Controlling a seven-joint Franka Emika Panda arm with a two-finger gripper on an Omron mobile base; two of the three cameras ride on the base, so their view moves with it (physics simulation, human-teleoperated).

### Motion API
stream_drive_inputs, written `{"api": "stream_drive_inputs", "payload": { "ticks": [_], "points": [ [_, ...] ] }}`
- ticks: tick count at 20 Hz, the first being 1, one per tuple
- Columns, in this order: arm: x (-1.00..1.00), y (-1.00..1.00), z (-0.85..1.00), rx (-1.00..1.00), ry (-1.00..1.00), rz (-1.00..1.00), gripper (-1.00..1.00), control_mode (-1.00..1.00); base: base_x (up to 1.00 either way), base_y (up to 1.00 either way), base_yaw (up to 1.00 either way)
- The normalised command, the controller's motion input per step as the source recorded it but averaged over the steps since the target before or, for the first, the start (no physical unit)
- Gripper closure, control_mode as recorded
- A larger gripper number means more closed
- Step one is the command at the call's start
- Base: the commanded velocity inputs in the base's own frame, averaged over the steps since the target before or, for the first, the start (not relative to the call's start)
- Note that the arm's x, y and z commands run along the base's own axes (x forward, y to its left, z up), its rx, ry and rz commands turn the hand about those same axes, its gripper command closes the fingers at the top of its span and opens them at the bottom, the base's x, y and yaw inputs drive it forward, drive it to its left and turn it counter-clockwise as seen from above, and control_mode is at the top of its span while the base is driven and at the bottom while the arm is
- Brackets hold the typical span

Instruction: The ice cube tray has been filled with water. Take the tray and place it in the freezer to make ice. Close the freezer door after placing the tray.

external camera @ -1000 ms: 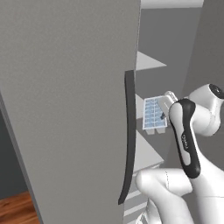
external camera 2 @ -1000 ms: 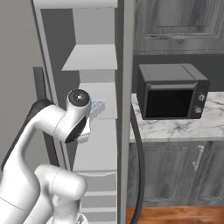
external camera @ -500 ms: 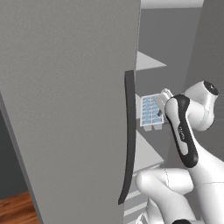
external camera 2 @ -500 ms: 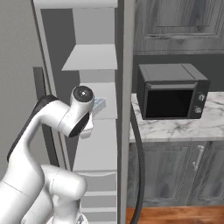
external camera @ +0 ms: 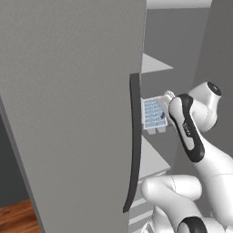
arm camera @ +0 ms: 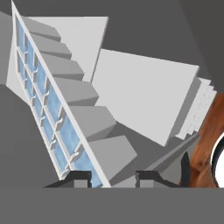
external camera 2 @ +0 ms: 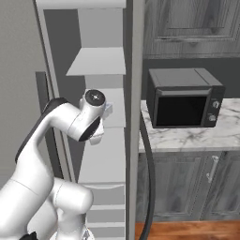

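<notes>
My gripper [arm camera: 113, 177] is shut on one edge of the ice cube tray [arm camera: 74, 113], a white grid that runs steeply from the upper left of the hand view down between the fingertips. The water [arm camera: 46, 103] fills its cells, pale blue and glossy. In the left base view the ice cube tray [external camera: 154, 113] hangs tilted inside the open freezer [external camera: 182, 41], between an upper shelf [external camera: 154, 63] and a lower shelf [external camera: 152, 157], with my gripper [external camera: 166, 103] at its right end. The freezer [external camera 2: 101, 61] stands open in the right base view too.
The open freezer door [external camera: 68, 113] with its dark handle [external camera: 134, 145] stands close on the left of the arm. White drawers [external camera 2: 101, 201] stack below the shelves. A black microwave [external camera 2: 183, 98] sits on the marble counter [external camera 2: 197, 138] to the right. The wooden floor [external camera: 18, 214] lies below.
The hand has moved slightly up and further into the freezer, carrying the tray with it. The grip on the tray is unchanged.
</notes>
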Motion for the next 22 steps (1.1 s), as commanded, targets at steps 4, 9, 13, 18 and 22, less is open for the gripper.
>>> {"api": "stream_drive_inputs", "payload": {
  "ticks": [4, 9, 13, 18, 22],
  "points": [
    [0.31, 0.0, -0.13, 0.0, 0.0, 0.03, 1.0, -1.0, 0.0, 0.0, 0.0],
    [0.37, 0.0, -0.16, -0.01, 0.0, 0.0, 1.0, -1.0, 0.0, 0.0, 0.0],
    [0.39, 0.0, -0.16, -0.01, 0.0, 0.0, 1.0, -1.0, 0.0, 0.0, 0.0],
    [0.38, 0.0, -0.14, 0.0, 0.0, 0.0, 1.0, -1.0, 0.0, 0.0, 0.0],
    [0.33, 0.0, -0.13, 0.0, 0.0, 0.0, 1.0, -1.0, 0.0, 0.0, 0.0]
  ]
}}
